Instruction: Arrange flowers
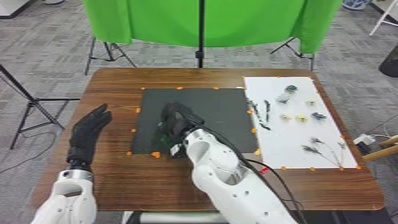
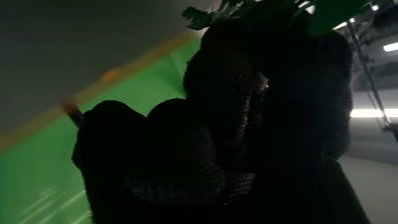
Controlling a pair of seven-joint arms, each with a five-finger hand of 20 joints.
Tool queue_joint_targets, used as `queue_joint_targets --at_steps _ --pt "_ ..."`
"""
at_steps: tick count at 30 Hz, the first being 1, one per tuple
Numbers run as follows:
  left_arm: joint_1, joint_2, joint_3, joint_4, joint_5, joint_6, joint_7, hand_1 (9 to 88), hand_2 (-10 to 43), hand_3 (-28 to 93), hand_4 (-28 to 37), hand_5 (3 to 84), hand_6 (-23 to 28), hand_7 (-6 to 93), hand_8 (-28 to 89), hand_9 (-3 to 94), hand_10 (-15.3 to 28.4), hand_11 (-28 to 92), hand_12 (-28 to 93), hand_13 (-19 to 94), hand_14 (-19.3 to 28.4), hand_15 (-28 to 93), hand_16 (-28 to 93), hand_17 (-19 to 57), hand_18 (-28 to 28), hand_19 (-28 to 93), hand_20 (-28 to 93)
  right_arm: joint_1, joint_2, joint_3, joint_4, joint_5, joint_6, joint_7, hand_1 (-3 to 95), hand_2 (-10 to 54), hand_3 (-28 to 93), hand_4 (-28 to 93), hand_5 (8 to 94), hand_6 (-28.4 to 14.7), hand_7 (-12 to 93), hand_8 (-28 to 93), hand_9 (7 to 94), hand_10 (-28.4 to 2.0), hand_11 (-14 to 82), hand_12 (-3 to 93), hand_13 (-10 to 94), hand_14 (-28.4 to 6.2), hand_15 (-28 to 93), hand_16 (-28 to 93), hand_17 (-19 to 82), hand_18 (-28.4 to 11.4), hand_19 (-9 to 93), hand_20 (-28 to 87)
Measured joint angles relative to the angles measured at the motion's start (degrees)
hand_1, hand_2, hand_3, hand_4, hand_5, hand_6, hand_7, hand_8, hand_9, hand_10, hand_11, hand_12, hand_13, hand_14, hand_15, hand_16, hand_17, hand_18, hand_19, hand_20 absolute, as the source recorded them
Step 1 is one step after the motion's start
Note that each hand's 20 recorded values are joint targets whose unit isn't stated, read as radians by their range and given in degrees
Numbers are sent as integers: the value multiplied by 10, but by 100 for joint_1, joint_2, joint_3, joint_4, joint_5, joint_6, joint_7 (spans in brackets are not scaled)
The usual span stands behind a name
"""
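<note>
In the head view my left hand (image 1: 87, 131) lies over the table's left side, fingers straight. My right hand (image 1: 180, 116) is over the black mat (image 1: 226, 102), with dark green leaves partly hidden beside it. In the right wrist view my right hand (image 2: 226, 125) has its fingers curled round the greenery, and green leaves (image 2: 333, 14) stick out past the fingertips. On the white sheet (image 1: 271, 87) lie dark leafy sprigs (image 1: 266, 111), small pale yellow flowers (image 1: 301, 118), blue-grey blooms (image 1: 318, 116) and long thin-stemmed sprigs (image 1: 317, 149).
Orange tape pieces (image 1: 155, 155) mark the edges of mat and sheet on the brown table (image 1: 115, 85). A black pole (image 1: 201, 35) and a green cloth (image 1: 147, 22) stand behind it. A dark cable (image 1: 258, 172) runs along my right arm.
</note>
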Motion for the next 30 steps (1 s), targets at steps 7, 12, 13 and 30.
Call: queue_joint_targets --at_steps 7,12,13,30 --pt "-112 -12 106 -25 31 -159 -1 182 -54 684 -247 427 13 88 -56 433 109 100 142 336 136 98 24 55 106 14 180 -119 -57 70 192 -79 8 7 845 -95 -283 509 757 -21 424 230 870 -128 480 279 937 -23 631 290 729 -76 932 538" --pt "-151 -22 141 -35 59 -266 -13 182 -56 683 -244 425 12 87 -55 430 108 98 143 334 137 97 25 53 108 14 180 -133 -109 160 223 13 -21 10 795 -95 -283 430 763 -28 389 227 865 -131 465 269 937 -29 607 296 721 -76 932 513" --pt "-154 -25 148 -37 65 -285 -15 182 -56 683 -243 424 12 88 -55 430 108 97 144 334 138 96 25 53 108 14 180 -135 -120 175 229 14 -27 7 776 -95 -283 437 766 -31 380 221 865 -132 463 269 937 -29 605 298 720 -76 932 508" --pt "-120 -136 106 -70 100 -433 -86 183 -59 680 -238 425 13 86 -54 430 108 99 149 334 140 96 29 50 108 13 180 -224 409 183 -601 -167 -1077 -93 171 44 596 -96 784 -60 195 -64 855 -164 426 272 912 -62 602 313 697 -102 932 517"
